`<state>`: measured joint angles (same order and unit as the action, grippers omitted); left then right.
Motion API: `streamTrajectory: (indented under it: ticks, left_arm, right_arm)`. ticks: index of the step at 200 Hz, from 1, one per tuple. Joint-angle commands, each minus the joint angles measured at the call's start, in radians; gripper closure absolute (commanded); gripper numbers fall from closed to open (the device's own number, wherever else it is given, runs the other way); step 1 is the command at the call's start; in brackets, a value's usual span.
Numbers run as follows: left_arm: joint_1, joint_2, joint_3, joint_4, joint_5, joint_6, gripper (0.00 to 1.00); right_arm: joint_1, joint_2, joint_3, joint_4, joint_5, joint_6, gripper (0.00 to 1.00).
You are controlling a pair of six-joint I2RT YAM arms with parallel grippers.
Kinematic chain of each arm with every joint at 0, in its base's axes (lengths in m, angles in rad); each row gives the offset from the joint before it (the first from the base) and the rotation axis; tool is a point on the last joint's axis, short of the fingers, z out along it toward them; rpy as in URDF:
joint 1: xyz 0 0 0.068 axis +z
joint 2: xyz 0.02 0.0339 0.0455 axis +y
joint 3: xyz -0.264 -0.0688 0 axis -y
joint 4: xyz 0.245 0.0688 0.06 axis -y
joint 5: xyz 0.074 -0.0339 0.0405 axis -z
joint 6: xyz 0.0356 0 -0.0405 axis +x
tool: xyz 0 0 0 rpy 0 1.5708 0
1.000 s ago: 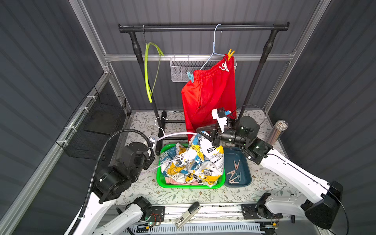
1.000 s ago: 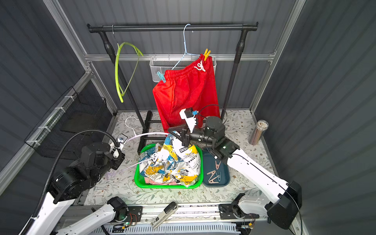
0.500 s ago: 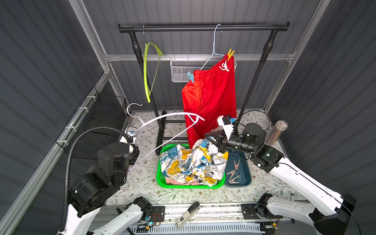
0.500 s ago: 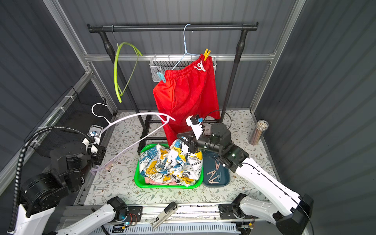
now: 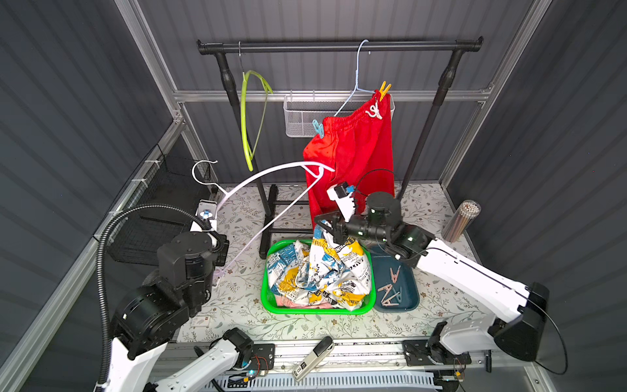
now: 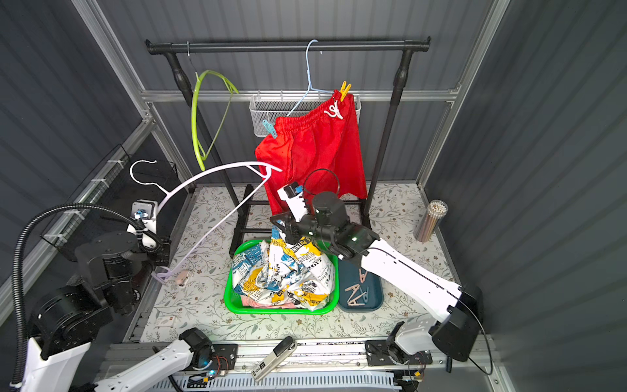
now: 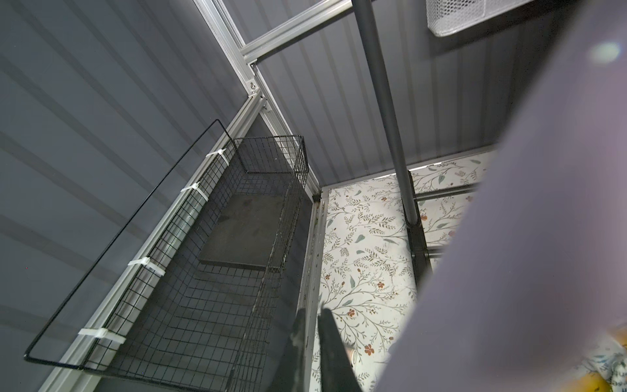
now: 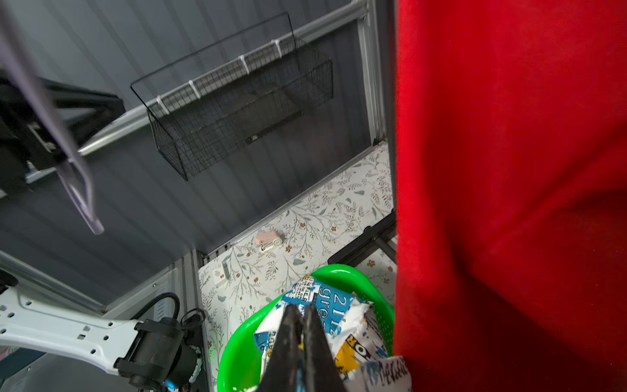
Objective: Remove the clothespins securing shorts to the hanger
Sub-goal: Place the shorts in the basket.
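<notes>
While the right gripper [image 8: 303,310] pinches a raised fold of the white shorts with blue-and-yellow newspaper print [image 5: 319,275] above the bright green plastic basket [image 5: 315,310], the left gripper [image 7: 312,312] — jaws almost together — carries the pale lilac plastic hanger [image 5: 298,164] aloft; its exact bite is hidden. Plain red shorts [image 5: 353,152] hang from a light blue wire hanger [image 5: 356,68], pinned by a yellow clothespin [image 5: 384,90] and a light blue clothespin [image 5: 318,128]. Several beige-pink clothespins [image 5: 390,288] lie in the dark teal tray [image 5: 407,288] — another beige-pink peg [image 6: 182,278] lies on the floral tabletop [image 6: 203,305].
</notes>
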<state>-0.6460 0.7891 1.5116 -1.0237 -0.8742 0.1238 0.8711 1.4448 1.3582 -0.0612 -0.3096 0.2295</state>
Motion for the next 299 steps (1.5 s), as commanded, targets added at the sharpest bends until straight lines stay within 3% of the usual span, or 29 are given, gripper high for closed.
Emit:
streamTrajectory:
  ticks: [1,52,105,158,179,217,257,299]
  left_arm:
    - [0.003,-0.006,0.040,0.040,0.007,-0.057,1.00]
    - [0.003,0.009,0.044,0.038,0.002,-0.068,1.00]
    - [0.003,0.022,0.019,0.066,0.002,-0.053,1.00]
    - [0.003,0.043,-0.007,0.098,0.018,-0.057,1.00]
    - [0.003,0.053,-0.004,0.097,0.030,-0.060,1.00]
    - [0.003,0.060,-0.001,0.080,0.030,-0.067,1.00]
    - [0.003,0.054,0.003,0.075,0.048,-0.073,1.00]
    - [0.003,0.076,0.018,0.050,0.047,-0.068,1.00]
  right_arm:
    - [0.043,0.085,0.064,0.043,0.026,0.032,1.00]
    - [0.075,0.311,0.196,0.111,-0.089,0.145,1.00]
    - [0.113,0.407,0.215,0.019,-0.128,0.159,1.00]
    - [0.148,0.440,0.245,-0.170,-0.104,0.077,0.77]
    - [0.149,0.425,0.257,-0.234,-0.066,0.044,0.65]
    - [0.149,0.347,0.236,-0.355,0.070,-0.027,0.52]
    - [0.140,0.212,0.167,-0.400,0.205,-0.063,0.46]
    - [0.134,0.067,0.129,-0.453,0.264,-0.109,0.42]
